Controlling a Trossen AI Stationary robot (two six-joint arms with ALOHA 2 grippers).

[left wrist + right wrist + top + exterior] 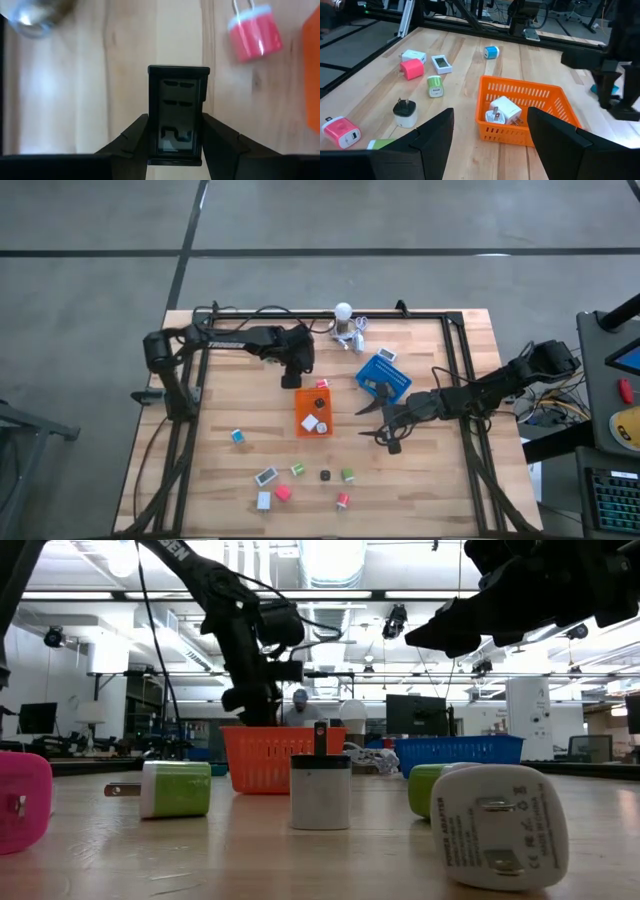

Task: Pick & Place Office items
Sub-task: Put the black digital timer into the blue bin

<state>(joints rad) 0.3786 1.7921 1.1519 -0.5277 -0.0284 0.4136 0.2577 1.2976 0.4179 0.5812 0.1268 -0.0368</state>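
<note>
My left gripper (292, 377) hangs over the far-left part of the table, just beyond the orange tray (314, 414), and is shut on a black blocky item (179, 117) with a small display face. A red plug piece (252, 32) lies on the wood close by. My right gripper (374, 422) is open and empty, hovering between the orange tray and the blue tray (384, 377). The orange tray (525, 107) contains white chargers (502, 110). Several loose items lie toward the near edge: teal (238, 436), green (347, 474), pink (283, 493), black (325, 475), white (264, 500). My left gripper pinches the black item by its two long sides (152, 125) between both fingers (132, 137). The fingers come from above, pointing down, and lie along the item's length. Its display face is turned to the wrist camera. I cannot tell whether its far end rests on the table.
A white round-bulbed cluster with cables (346, 325) sits at the far edge. A black metal frame (455, 370) runs around the table. In the low view a pink block (22, 802), a green plug (175, 788) and white adapters (498, 823) stand near the front edge.
</note>
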